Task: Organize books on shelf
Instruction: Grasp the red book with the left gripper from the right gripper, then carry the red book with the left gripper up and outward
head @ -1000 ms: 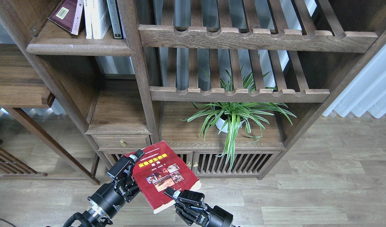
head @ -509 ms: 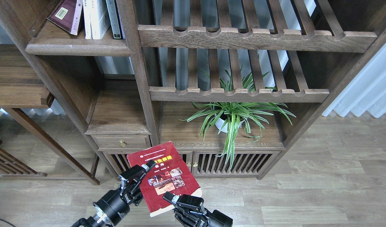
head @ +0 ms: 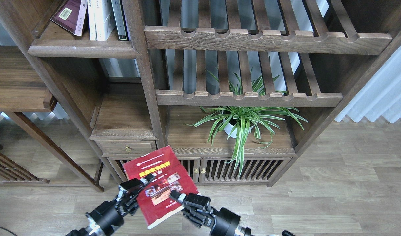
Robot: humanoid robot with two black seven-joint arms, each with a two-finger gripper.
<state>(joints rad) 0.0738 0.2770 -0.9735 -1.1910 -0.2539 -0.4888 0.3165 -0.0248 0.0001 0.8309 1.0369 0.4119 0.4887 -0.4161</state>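
You now see the red book [head: 157,185] tipped further over, its top swung left since a second ago, so it is being turned for shelving. Your left gripper [head: 134,186] clamps its left edge and your right gripper [head: 180,200] its lower right edge. The shelf [head: 82,50] sits well above both

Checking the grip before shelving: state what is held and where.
The red book is held between both grippers: the left gripper clamps its left edge, and the right gripper grips its lower right edge.
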